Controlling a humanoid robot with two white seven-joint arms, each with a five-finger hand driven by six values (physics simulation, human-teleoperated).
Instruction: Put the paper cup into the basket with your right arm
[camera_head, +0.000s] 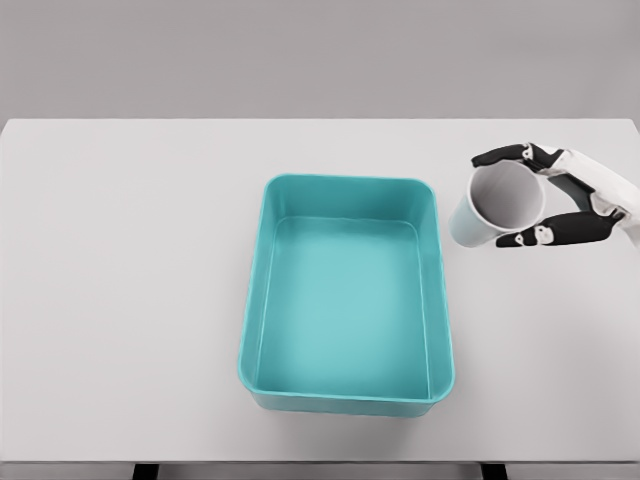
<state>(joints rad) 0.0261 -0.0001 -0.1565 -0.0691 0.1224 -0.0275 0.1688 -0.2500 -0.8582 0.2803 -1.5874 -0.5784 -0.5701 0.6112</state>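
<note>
A white paper cup (497, 205) hangs tilted at the right of the table, its open mouth turned toward the camera. My right hand (520, 198) comes in from the right edge and is shut on the cup, one dark fingertip (500, 157) over the rim's top and another below it. The teal basket (345, 185) lies in the middle of the table with nothing inside. The cup is just right of the basket's far right corner, outside its rim. My left arm does not show.
The white table (120, 300) spans the whole view, with its front edge along the bottom of the picture. Nothing else stands on it besides the basket.
</note>
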